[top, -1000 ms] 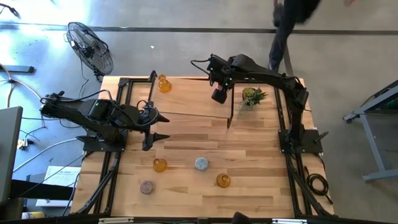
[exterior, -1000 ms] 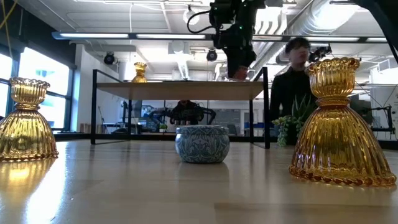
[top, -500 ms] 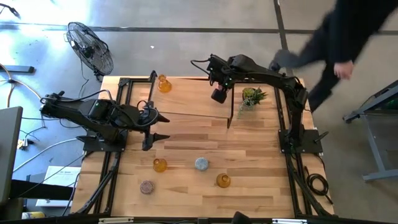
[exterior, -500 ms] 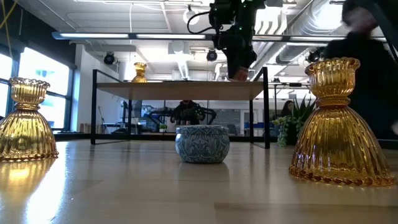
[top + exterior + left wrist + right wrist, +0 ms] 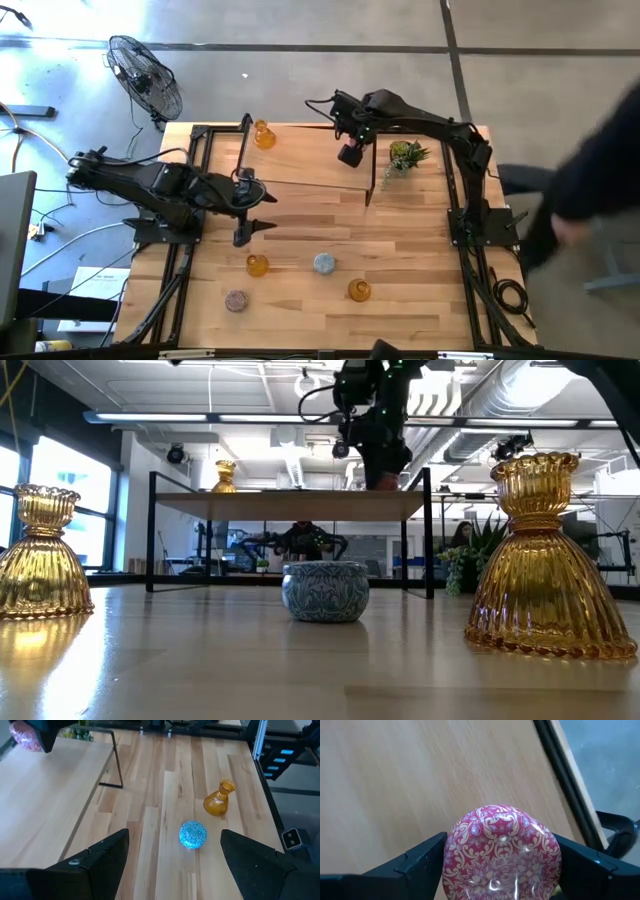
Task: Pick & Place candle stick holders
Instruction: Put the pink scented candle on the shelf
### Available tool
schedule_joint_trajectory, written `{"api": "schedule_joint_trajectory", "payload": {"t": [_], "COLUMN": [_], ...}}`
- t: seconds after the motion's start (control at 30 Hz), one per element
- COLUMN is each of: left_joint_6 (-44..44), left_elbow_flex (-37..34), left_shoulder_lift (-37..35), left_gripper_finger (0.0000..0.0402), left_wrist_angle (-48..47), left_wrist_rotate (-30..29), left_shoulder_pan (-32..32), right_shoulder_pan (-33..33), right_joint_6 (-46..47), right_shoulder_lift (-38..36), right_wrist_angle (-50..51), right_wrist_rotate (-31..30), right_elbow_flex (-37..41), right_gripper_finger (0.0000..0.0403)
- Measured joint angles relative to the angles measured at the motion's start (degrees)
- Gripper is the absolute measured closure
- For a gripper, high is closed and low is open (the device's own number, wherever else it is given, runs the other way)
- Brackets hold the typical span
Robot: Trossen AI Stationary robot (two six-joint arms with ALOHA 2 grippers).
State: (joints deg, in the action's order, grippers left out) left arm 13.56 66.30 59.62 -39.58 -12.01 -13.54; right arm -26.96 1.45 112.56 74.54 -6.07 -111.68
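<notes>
Holding the pink holder (image 5: 502, 852) between my right end effector's (image 5: 350, 155) wide-set fingers above the shelf (image 5: 310, 150), one amber holder (image 5: 264, 135) beside it; four remain below my open, empty left end effector (image 5: 252, 205).

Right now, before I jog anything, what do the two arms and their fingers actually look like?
Both arms are matte black, built of chunky jointed links on black frame mounts. The left gripper ends in two flat, broad, pointed black fingers. The right gripper has the same dark wedge-shaped fingers, and a thin black cable loops off its wrist. No coloured markings are visible apart from small green lights on the right arm.
</notes>
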Motion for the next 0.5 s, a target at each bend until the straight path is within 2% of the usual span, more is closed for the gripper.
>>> {"api": "schedule_joint_trajectory", "payload": {"t": [0.5], "left_joint_6": [-0.01], "left_elbow_flex": [0.0], "left_shoulder_lift": [0.28], "left_gripper_finger": [0.0092], "left_wrist_angle": [-0.97], "left_wrist_rotate": [1.13], "left_shoulder_pan": [0.02], "right_shoulder_pan": [0.0], "right_joint_6": [0.64], "right_shoulder_lift": [2.59], "right_wrist_angle": [0.93], "right_wrist_rotate": [0.07], "right_elbow_flex": [0.09], "right_gripper_finger": [0.0084]}}
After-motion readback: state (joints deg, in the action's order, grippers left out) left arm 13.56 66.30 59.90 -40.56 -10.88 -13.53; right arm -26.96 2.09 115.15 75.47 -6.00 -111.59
